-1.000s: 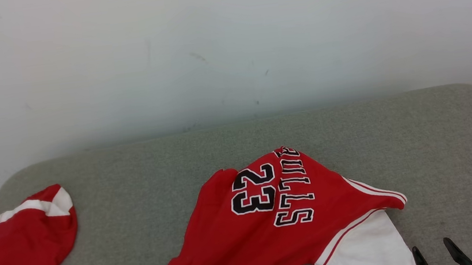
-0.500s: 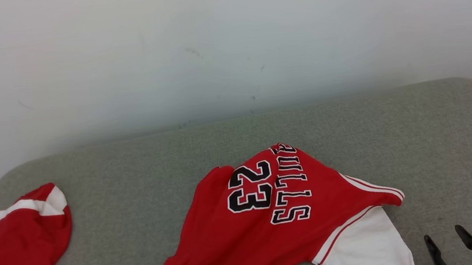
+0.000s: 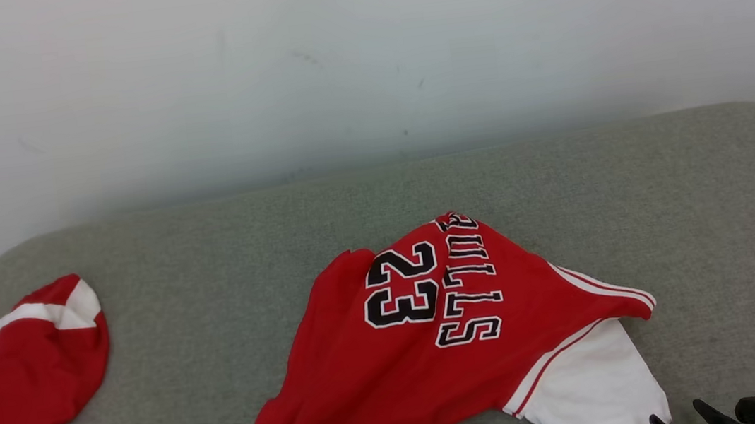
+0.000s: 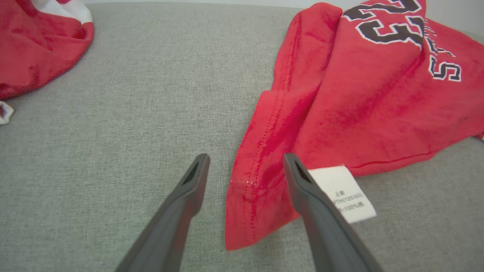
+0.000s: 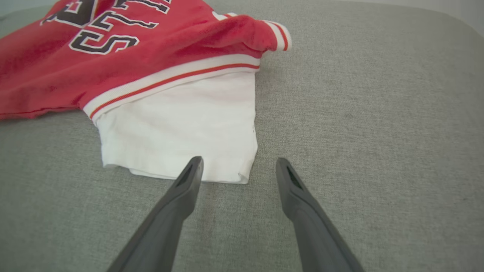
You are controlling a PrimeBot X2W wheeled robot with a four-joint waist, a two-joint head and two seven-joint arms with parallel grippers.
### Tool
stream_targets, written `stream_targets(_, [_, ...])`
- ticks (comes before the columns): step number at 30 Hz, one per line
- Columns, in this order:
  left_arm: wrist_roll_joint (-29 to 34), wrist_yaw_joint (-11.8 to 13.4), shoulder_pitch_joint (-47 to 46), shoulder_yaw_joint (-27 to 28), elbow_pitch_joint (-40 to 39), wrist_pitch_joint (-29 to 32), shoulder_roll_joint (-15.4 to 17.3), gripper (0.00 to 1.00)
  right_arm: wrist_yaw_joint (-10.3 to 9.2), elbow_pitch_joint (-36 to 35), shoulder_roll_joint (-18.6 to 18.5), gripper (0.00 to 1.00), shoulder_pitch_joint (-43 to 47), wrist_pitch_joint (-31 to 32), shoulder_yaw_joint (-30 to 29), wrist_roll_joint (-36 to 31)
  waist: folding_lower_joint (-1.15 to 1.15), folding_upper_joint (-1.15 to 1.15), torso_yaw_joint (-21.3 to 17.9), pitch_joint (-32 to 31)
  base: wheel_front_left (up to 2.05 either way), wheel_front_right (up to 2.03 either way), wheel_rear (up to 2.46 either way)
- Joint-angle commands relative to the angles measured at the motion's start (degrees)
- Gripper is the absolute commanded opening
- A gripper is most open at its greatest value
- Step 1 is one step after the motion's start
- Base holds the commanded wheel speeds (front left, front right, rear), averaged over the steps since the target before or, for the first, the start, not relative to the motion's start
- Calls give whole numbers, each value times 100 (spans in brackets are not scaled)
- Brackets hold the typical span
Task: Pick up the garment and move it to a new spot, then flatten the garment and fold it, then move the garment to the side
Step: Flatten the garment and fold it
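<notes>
- Across the lower half of the head view spreads a grey padded surface [image 3: 633, 211], with a pale wall [image 3: 333, 68] behind it at 12 o'clock.
- The garment [image 3: 396, 373], a red jersey printed "23" and "BULLS", lies rumpled on the pad toward 6 o'clock. Its white sleeve [image 3: 589, 387] trails toward 5 o'clock.
- A second red cloth [image 3: 20, 381] with white trim lies bunched at 8 o'clock, well apart from the jersey.
- The left gripper [image 4: 245, 158] sits low at 7 o'clock, fingers spread wide and empty. They straddle the jersey's near hem corner, one finger over bare pad, the other at the cloth's edge.
- The right gripper [image 5: 239, 161] sits low at 5 o'clock, fingers likewise wide apart and empty. One tip is over the sleeve's near edge, the other over bare pad.
- A white care label [image 4: 342, 192] pokes out from the hem, just beside the left gripper's 3 o'clock finger.
</notes>
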Motion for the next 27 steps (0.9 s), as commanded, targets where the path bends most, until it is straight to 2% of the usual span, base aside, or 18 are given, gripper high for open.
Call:
stream_targets(1, [-117,-24,-51,1,26,49,24,100,-13,90,14,100,-102,33,38,101,0,0,36,40,0,0,0])
stream_targets(15, [-424,-371,-318,-299,140,435,38,100,-13,900,113,100,-731,-56,409,238,0,0,197,241,0,0,0])
stream_targets(27, [-405,-322,-353,-413,124,318,58,100,-13,1184,58,100,-986,-288,690,371,0,0,191,331,0,0,0])
